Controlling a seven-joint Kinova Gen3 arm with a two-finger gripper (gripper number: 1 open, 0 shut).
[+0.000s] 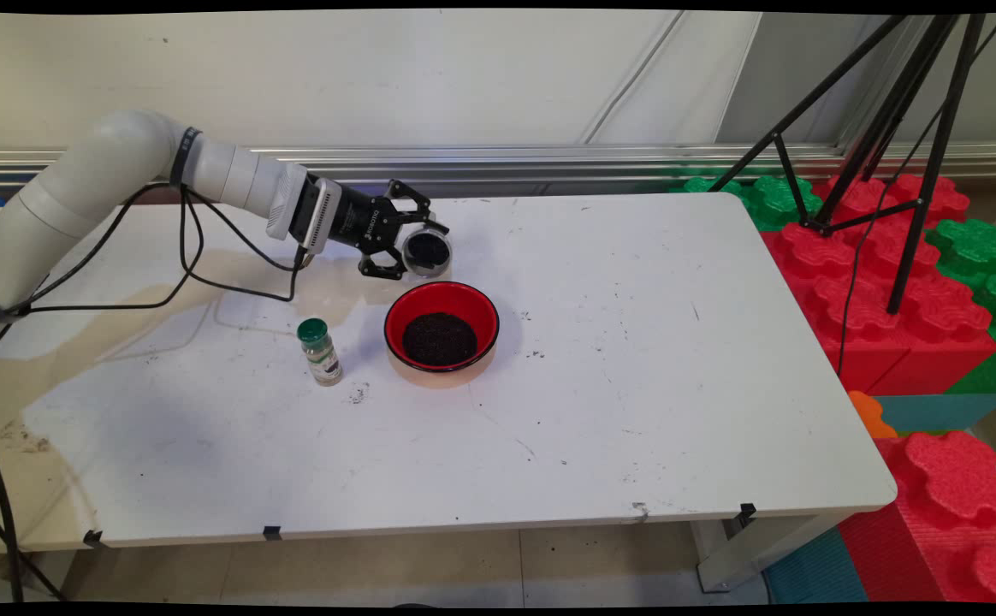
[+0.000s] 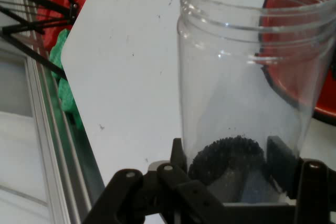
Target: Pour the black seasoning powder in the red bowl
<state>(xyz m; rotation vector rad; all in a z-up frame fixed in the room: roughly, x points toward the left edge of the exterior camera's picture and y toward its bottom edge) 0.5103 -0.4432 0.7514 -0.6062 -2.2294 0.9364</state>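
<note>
- Nearest the hand camera sits the clear plastic jar with a threaded mouth [image 2: 247, 77], held about upright across my reach; a small heap of dark grains rests at its bottom end, close to my linkage
- my black two-finger gripper [image 1: 408, 244] is closed onto that jar near its base, one finger pad [image 2: 281, 158] pressed against its wall; the jar is held off the table, its open mouth pointing up
- just below and in front of the jar stands a red bowl with a black rim [image 1: 441, 329], a dark mound of the same grains in its middle
- left of the bowl, apart from it, a small spice bottle with a green cap [image 1: 320, 351] stands upright
- the white table [image 1: 635, 385] lies bare to the right and toward its near edge; its far edge runs close behind my gripper
</note>
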